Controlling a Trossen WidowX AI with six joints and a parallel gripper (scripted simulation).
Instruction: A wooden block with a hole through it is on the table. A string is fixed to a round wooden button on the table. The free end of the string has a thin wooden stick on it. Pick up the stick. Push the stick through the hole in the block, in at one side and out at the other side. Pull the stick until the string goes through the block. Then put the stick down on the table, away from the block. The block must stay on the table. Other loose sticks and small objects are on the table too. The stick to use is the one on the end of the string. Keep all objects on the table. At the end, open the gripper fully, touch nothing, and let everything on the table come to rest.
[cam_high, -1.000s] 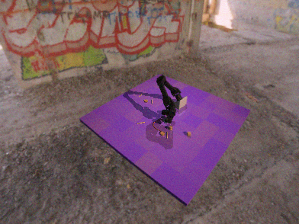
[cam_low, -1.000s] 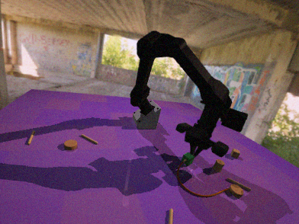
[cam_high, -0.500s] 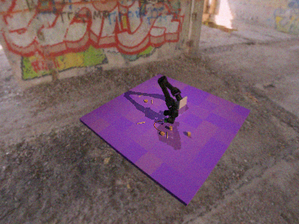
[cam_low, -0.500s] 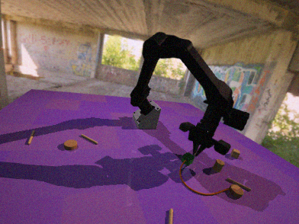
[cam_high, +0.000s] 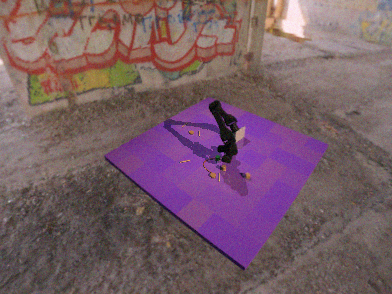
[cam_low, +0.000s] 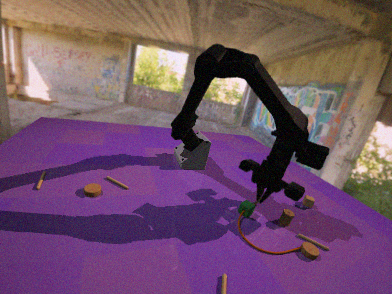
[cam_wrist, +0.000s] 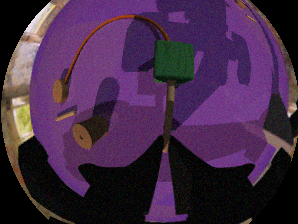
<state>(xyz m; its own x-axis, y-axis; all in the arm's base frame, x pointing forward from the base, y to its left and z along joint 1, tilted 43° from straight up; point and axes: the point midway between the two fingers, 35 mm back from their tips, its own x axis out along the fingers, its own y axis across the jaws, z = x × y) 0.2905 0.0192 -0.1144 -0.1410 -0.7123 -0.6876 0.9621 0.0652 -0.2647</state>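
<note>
Green, the holed block sits just before my gripper, whose jaws are nearly closed, pinching the end of the string's thin stick. That stick juts from the block's face toward me; the orange string meets the opposite face and curves to its round wooden button. A stubby wooden cylinder and a loose stick lie near, all well inside the desk's edges. Under them spreads the purple desk, patched in violet and mauve, my arm's shadow across it. Seen from the top, another wooden disc lies toward its upper-left edge, and my arm rises near its far corner. Beyond that edge, past gritty ground, stands a wall of red-outlined graffiti; the exterior view adds a concrete ceiling and greenery through openings.
</note>
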